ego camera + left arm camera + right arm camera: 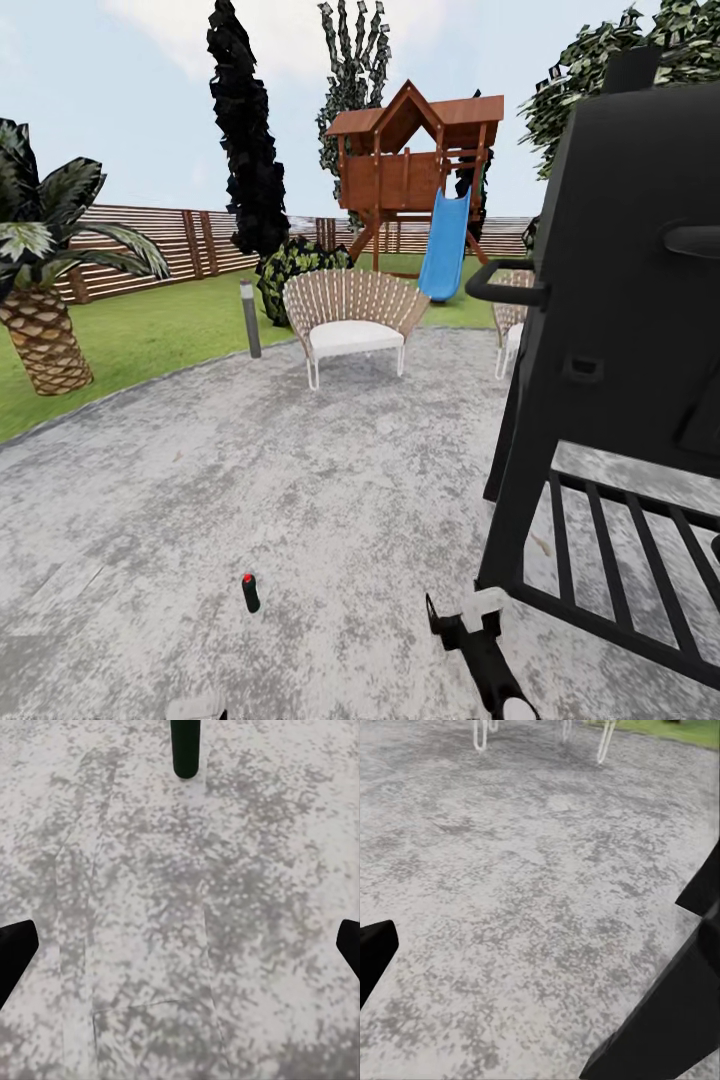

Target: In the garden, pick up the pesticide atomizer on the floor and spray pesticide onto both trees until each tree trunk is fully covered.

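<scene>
The pesticide atomizer stands upright on the floor, straight ahead of the left gripper, whose fingers are spread wide with nothing between them. The right gripper hangs beside the black grill, well apart from the atomizer; its jaws are parted. Beyond stand a white chair and playset.

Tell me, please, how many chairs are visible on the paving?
2. One white chair stands in full view before the playset; a second chair peeks out behind the black grill, mostly hidden. Others may be hidden.
</scene>
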Robot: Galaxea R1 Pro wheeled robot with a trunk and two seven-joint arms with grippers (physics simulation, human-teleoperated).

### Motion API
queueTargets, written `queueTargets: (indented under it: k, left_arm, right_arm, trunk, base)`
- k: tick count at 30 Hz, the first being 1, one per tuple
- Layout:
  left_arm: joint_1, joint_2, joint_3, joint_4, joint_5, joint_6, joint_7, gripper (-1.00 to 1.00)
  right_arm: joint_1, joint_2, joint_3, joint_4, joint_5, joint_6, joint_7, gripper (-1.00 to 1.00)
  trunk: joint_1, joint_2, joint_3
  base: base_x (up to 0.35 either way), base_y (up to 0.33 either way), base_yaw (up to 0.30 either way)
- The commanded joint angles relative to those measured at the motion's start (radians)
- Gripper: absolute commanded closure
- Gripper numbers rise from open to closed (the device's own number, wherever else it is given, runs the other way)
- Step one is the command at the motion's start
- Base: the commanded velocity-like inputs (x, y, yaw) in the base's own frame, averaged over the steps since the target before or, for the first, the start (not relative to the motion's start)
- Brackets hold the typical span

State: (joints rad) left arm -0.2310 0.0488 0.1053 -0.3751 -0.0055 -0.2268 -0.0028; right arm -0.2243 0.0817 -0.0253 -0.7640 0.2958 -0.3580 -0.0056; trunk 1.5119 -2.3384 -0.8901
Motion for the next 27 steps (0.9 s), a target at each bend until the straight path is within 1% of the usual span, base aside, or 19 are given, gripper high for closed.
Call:
queueTargets:
  k: [1, 4, 7, 11, 16, 19, 23, 27]
  left_arm:
    - [-0.001, -0.001, 0.003, 0.001, -0.001, -0.003, 0.0, -1.0]
    - [-0.001, -0.001, 0.002, 0.001, 0.0, -0.003, 0.0, -1.0]
    - [-0.001, -0.001, 0.002, 0.001, -0.001, -0.003, 0.0, -1.0]
    - [-0.001, 0.0, 0.002, 0.001, -0.001, -0.003, 0.0, -1.0]
    - [-0.001, 0.0, 0.003, 0.001, -0.001, -0.003, 0.0, -1.0]
    - [-0.001, 0.0, 0.004, 0.001, -0.001, -0.003, 0.0, -1.0]
    - [-0.001, -0.001, 0.002, 0.001, -0.001, -0.003, 0.0, -1.0]
    - [-0.001, 0.0, 0.002, 0.001, -0.001, -0.003, 0.0, -1.0]
  right_arm:
    - [-0.015, 0.001, -0.002, 0.008, 0.008, -0.003, 0.0, -1.0]
    - [-0.034, 0.007, 0.0, 0.048, 0.007, -0.004, 0.001, -1.0]
    - [-0.039, 0.022, 0.001, 0.068, 0.01, -0.005, 0.001, -1.0]
    - [-0.041, 0.03, 0.0, 0.089, 0.009, -0.005, 0.001, -1.0]
    - [-0.041, 0.031, -0.006, 0.177, 0.006, -0.009, 0.006, -1.0]
    - [-0.041, 0.029, -0.003, 0.209, 0.008, -0.016, 0.007, -1.0]
    - [-0.041, 0.025, -0.004, 0.222, 0.008, -0.027, 0.007, -1.0]
    - [-0.041, 0.023, -0.005, 0.224, 0.009, -0.029, 0.008, -1.0]
  trunk:
    - [0.004, -0.008, -0.004]
    - [0.015, -0.029, -0.014]
    - [0.027, -0.05, -0.023]
    - [0.042, -0.078, -0.036]
    - [0.061, -0.113, -0.051]
    - [0.073, -0.134, -0.061]
    - [0.088, -0.162, -0.073]
    - [0.09, -0.163, -0.089]
  base:
    - [0.0, 0.0, 0.0]
    - [0.0, 0.0, 0.0]
    - [0.0, 0.0, 0.0]
    - [0.0, 0.0, 0.0]
    - [0.0, 0.0, 0.0]
    - [0.0, 0.0, 0.0]
    - [0.0, 0.0, 0.0]
    - [0.0, 0.0, 0.0]
